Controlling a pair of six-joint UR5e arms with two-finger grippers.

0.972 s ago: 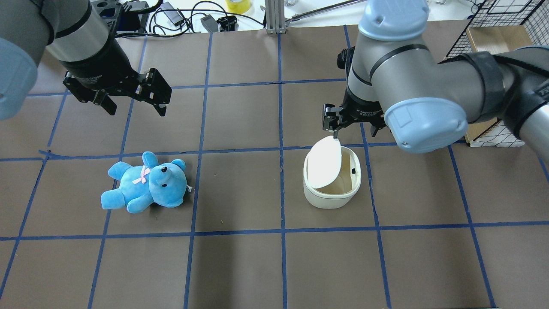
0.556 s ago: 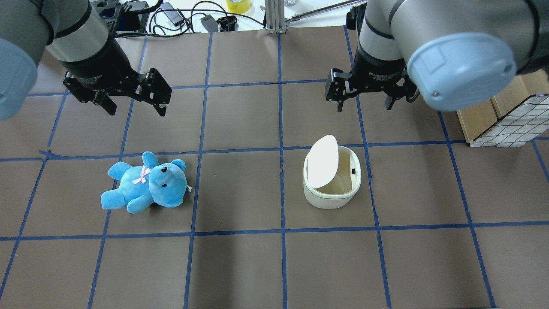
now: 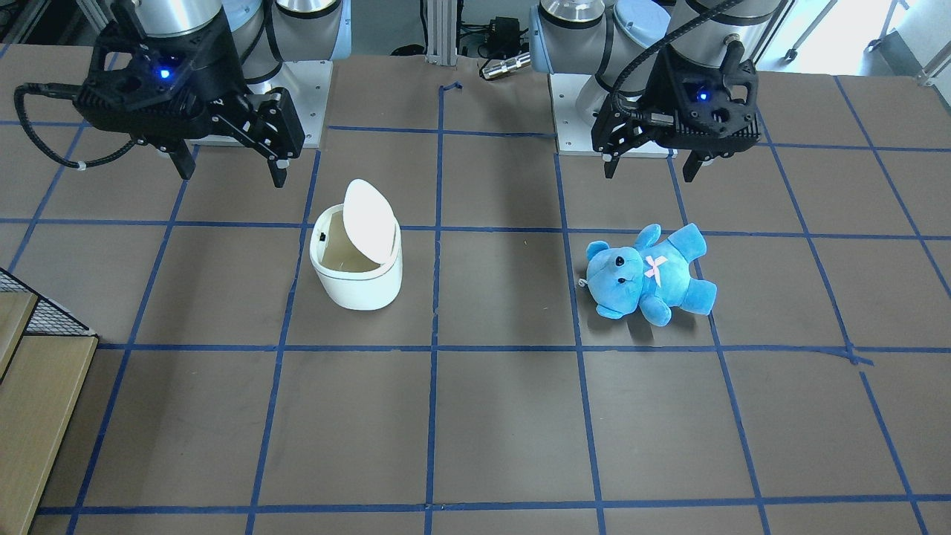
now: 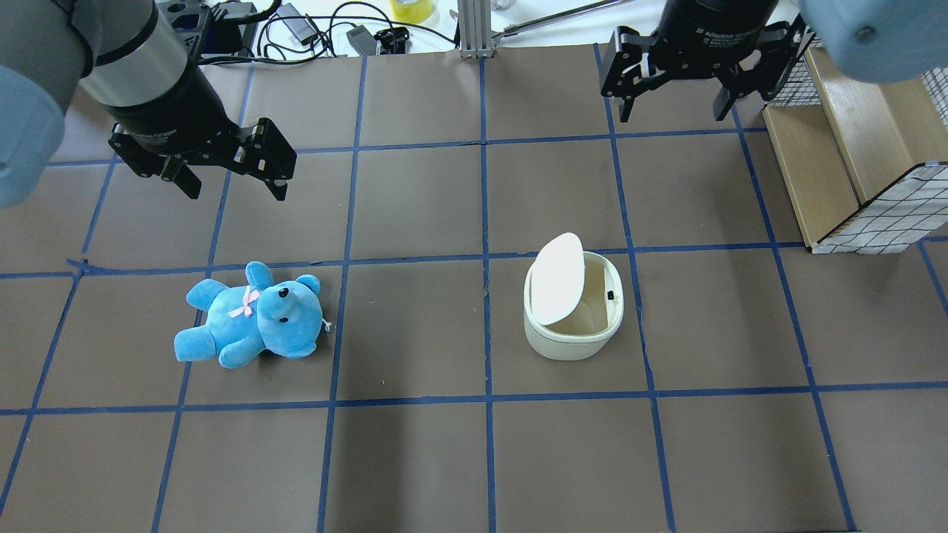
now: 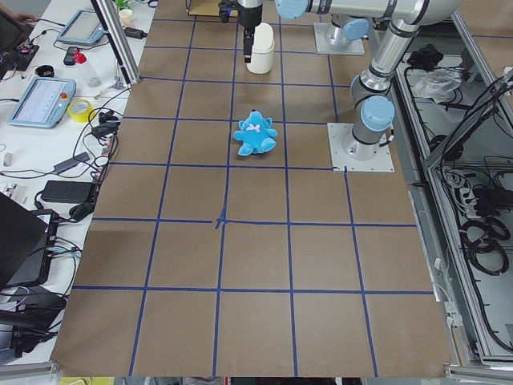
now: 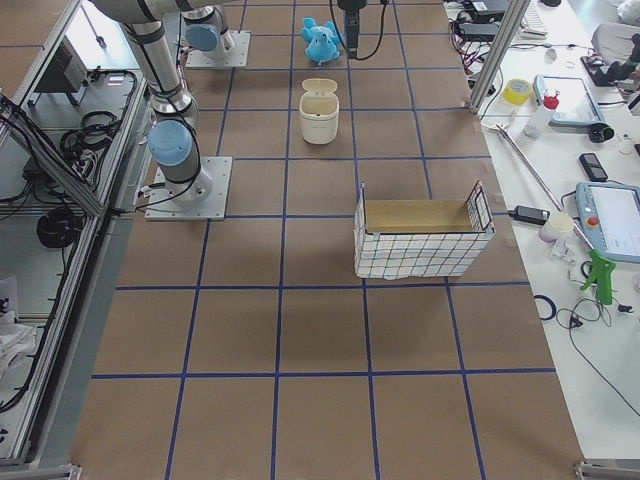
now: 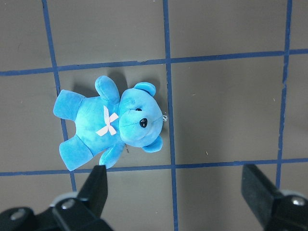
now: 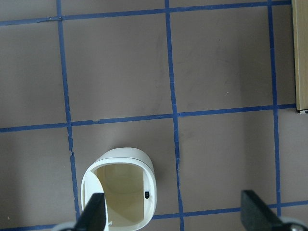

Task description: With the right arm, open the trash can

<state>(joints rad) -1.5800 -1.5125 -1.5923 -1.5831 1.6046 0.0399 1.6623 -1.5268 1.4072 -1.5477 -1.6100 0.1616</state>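
Your trash can (image 4: 574,311) sits on the counter (image 4: 415,459) on the robot's right side. Its smooth oval lid (image 4: 559,280) is tipped up on its hinge and the cream interior shows, so the opening looks done. The right gripper (image 4: 672,115) hangs raised and well apart from the trash can, spread and empty, likely to clear the lid. The left gripper (image 4: 237,189), also spread, hovers near the soft blue plush bear (image 4: 252,314), idle, since the task gives it nothing.
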